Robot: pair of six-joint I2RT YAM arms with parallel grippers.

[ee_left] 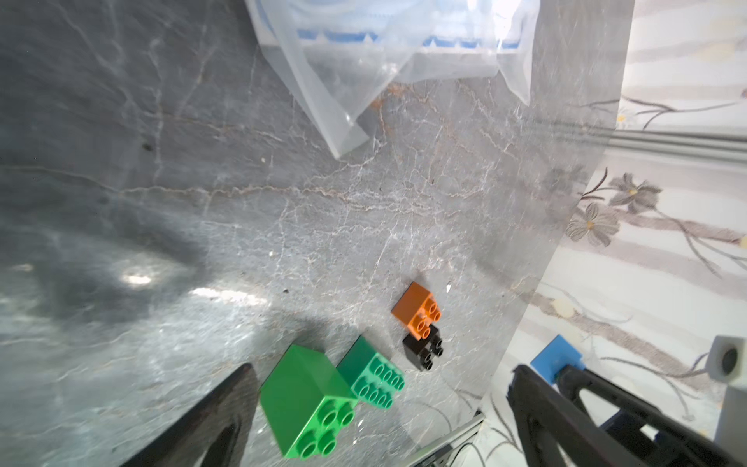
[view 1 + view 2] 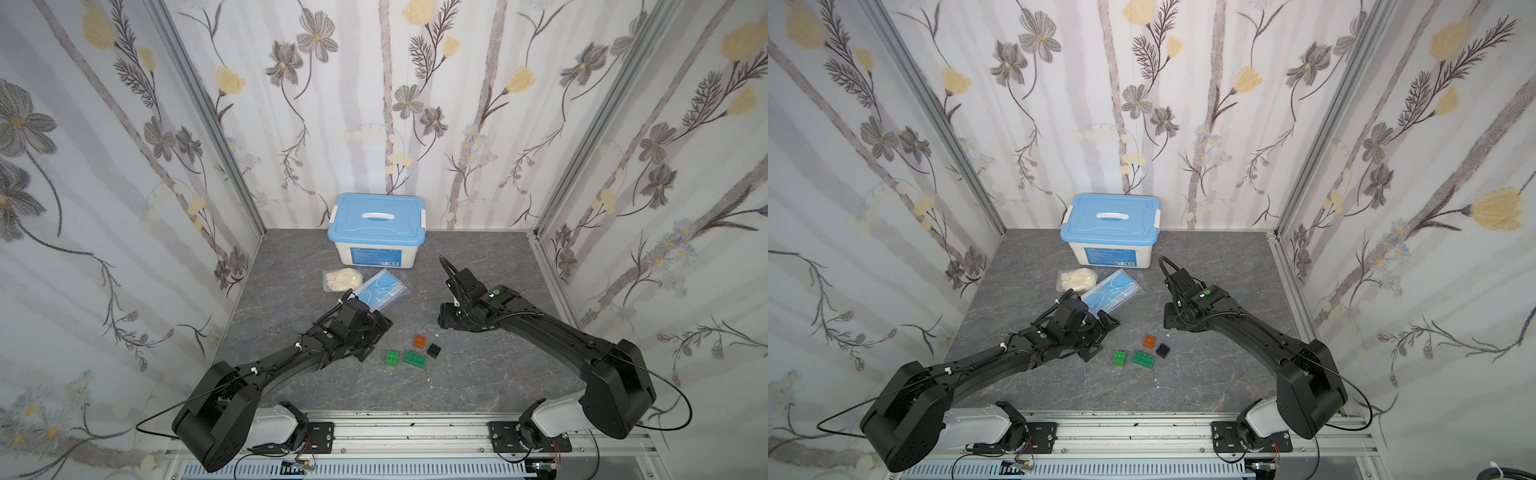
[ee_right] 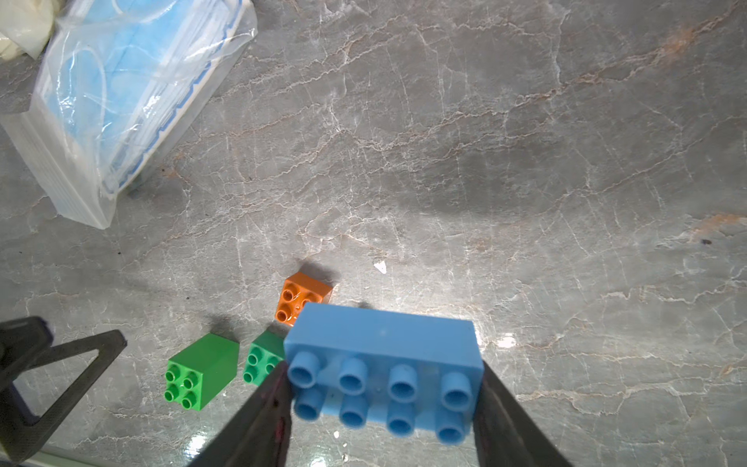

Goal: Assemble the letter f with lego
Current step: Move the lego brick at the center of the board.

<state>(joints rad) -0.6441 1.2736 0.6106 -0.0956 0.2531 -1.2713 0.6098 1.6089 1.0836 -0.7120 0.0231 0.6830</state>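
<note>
Gripping the blue brick [image 3: 384,343] by its two short ends, the right pincer [image 3: 382,388] is clenched on it. A dark finger presses flat against each end, and the eight studs face the wrist camera. In both top views this pincer sits beyond and to the right of the loose bricks, apart from them, and the arm's wrist hides the brick it holds. In the left wrist view a corner of that blue brick [image 1: 556,358] shows against the wall rather than the tabletop [image 2: 478,374]. It therefore seems to be held up off the surface, though I cannot tell how high.

The other four pieces of lego lie singly on the tabletop with studs up, none joined to another. The light green brick [image 2: 391,358] and the longer dark green brick [image 2: 415,360] sit just beside each other. The orange brick [image 2: 419,341] and the black brick [image 2: 434,351] sit just past them, close together, on the side nearer the right pincer.

The left pincer [image 2: 373,338] is released, its jaws spread wide and holding nothing. It hangs just beside the light green brick, the piece nearest it. In the left wrist view both green bricks fall between its two fingers [image 1: 226,408].

Farther back, a pack of face masks [image 2: 380,289] and a bag of pale gloves [image 2: 340,279] lie in front of the blue-lidded box [image 2: 376,224] by the rear wall.
</note>
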